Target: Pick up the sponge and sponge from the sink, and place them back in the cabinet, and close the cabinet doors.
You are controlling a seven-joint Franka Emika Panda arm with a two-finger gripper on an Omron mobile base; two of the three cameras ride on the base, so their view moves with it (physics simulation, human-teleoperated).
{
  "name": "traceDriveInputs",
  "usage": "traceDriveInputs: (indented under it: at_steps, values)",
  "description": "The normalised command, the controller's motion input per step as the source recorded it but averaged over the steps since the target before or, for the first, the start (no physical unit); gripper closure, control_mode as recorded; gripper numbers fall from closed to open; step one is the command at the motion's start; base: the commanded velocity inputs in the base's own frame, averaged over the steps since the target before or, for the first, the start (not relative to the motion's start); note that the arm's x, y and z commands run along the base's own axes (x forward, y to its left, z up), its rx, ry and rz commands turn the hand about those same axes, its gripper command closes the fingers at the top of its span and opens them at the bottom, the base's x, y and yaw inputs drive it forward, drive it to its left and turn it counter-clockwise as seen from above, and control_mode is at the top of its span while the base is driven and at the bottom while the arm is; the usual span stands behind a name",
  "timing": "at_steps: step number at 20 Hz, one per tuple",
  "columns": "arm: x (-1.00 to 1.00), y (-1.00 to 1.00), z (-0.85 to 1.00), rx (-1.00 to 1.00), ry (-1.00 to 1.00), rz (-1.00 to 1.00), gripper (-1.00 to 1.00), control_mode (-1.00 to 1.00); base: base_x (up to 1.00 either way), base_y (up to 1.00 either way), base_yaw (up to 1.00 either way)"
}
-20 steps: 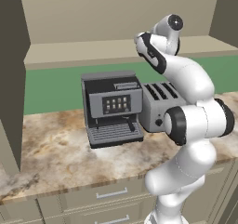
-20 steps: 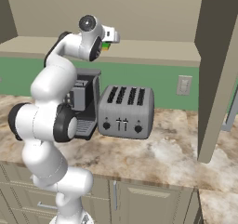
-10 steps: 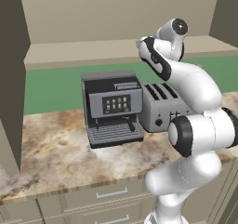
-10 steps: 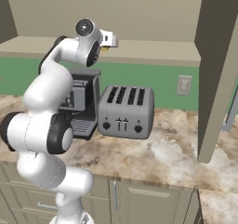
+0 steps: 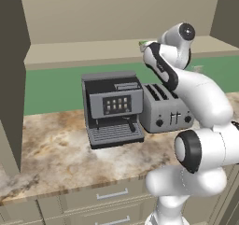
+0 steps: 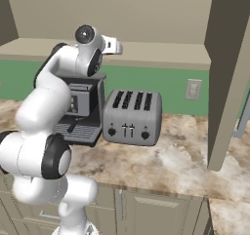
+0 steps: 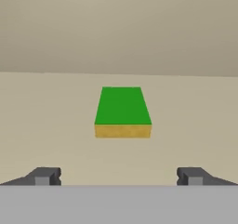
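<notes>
The bright green sponge (image 7: 122, 111) with its yellow base lies flat on the beige shelf (image 7: 56, 121) of the cabinet (image 6: 161, 14), green face up, with bare shelf on every side of it. In the hand view it sits centred ahead of the claw (image 7: 118, 176), apart from both dark finger tips (image 7: 44, 175), which stand wide to either side near the bottom edge; the claw is open and holds nothing. A sliver of green shows on the shelf (image 5: 84, 51) just beside the robot's wrist in the left base view (image 5: 143, 44).

The white arm (image 5: 200, 98) reaches up from the base to shelf height, with the hand at the shelf's front edge (image 6: 113, 46). Dark brown side panels (image 5: 11, 79) frame the open cabinet, one at the left of the left base view and one at the right of the right base view (image 6: 227, 73).

Below the shelf runs a green wall strip (image 6: 171, 85) with a beige outlet plate (image 6: 194, 89). On the marbled worktop (image 5: 60, 158) stand a dark coffee machine (image 5: 113, 108) and, just beside it, a grey four-slot toaster (image 6: 131, 117). Beige drawer fronts (image 5: 102, 196) with short horizontal handles sit under the worktop's edge.
</notes>
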Motion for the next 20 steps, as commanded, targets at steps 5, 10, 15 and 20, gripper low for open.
traceDriveInputs:
  at_steps: [5,10,15,20]
  values:
    - [-0.45,-0.07,0.12,0.00,0.00,0.00,-1.00,-1.00,0.00,0.00,0.00]
    - [-0.51,-0.04,0.10,0.00,0.00,-0.01,-1.00,-1.00,0.00,0.00,0.00]
    - [-0.54,-0.01,0.06,0.00,0.00,-0.01,-1.00,-1.00,0.00,0.00,0.00]
    - [-0.63,0.00,0.00,0.00,0.00,-0.01,-1.00,-1.00,0.00,0.00,0.00]
